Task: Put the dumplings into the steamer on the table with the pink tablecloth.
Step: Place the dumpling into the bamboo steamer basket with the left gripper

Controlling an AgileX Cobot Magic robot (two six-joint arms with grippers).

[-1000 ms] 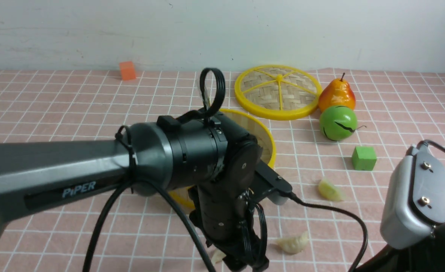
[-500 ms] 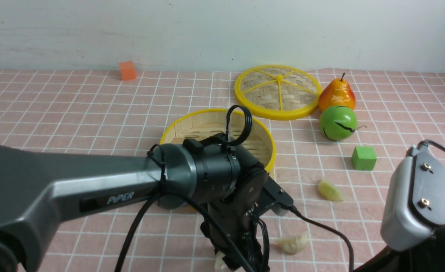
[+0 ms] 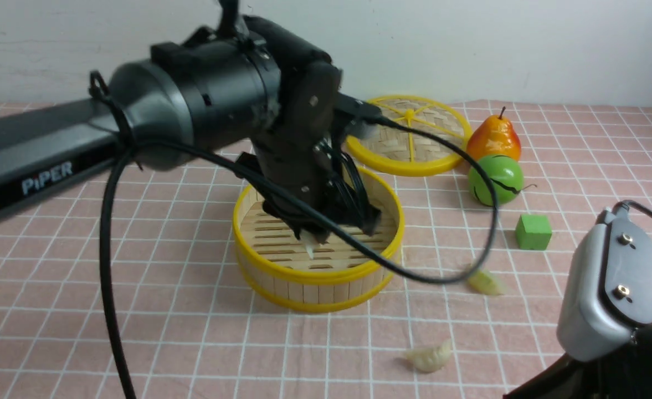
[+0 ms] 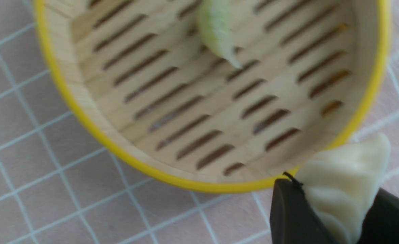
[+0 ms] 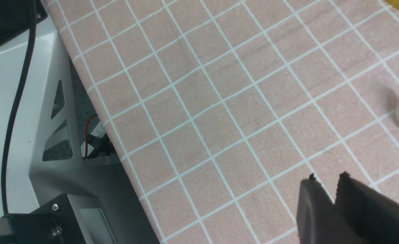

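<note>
Left gripper (image 4: 333, 191) clamps one dumpling (image 4: 352, 159) between narrowed jaws above the steamer (image 3: 314, 277), poised for release inside (a second dumpling (image 4: 216, 30) lies within); right gripper (image 5: 328, 179), nearly closed, holds nothing.

Staged robot test bench, pink gridded tablecloth (image 3: 165, 288), bare white wall (image 3: 525, 44), toy pear (image 3: 493, 139), grey rig frame (image 5: 13, 112)

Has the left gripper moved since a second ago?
Yes. The left gripper, shut on a dumpling, went up and away from the cloth on the steamer's near side to over its floor.
</note>
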